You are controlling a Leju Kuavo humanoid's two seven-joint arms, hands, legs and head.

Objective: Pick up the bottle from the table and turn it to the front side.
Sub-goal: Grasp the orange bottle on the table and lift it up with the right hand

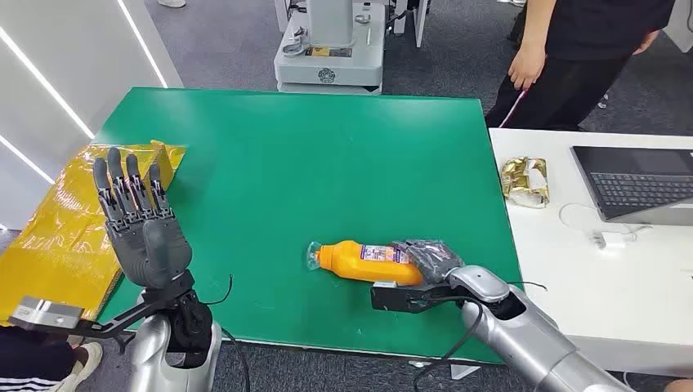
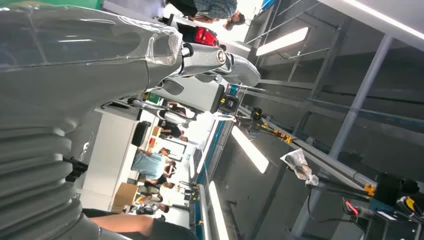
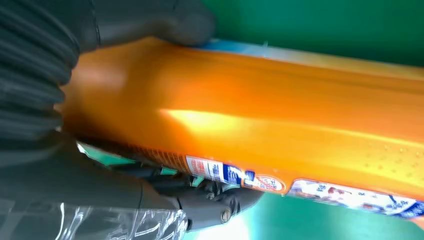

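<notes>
An orange bottle (image 1: 358, 260) with a white and blue label lies on its side on the green table (image 1: 310, 163), cap end toward my left. My right hand (image 1: 429, 260) wraps around its base end, dark fingers over the top and thumb beneath. In the right wrist view the orange bottle (image 3: 280, 125) runs across the picture, with the thumb (image 3: 165, 22) on one side and fingers (image 3: 210, 200) on the other. My left hand (image 1: 139, 220) is raised above the table's near left corner, fingers straight and apart, holding nothing. In the left wrist view my left hand (image 2: 75, 65) points up at the ceiling.
Yellow crinkled packaging (image 1: 61, 220) lies on the table's left side. A white desk (image 1: 572, 269) at the right carries a laptop (image 1: 637, 184), a cable and a gold wrapper (image 1: 525, 181). A person (image 1: 572, 57) stands beyond the far right corner, another robot base (image 1: 331, 49) behind the table.
</notes>
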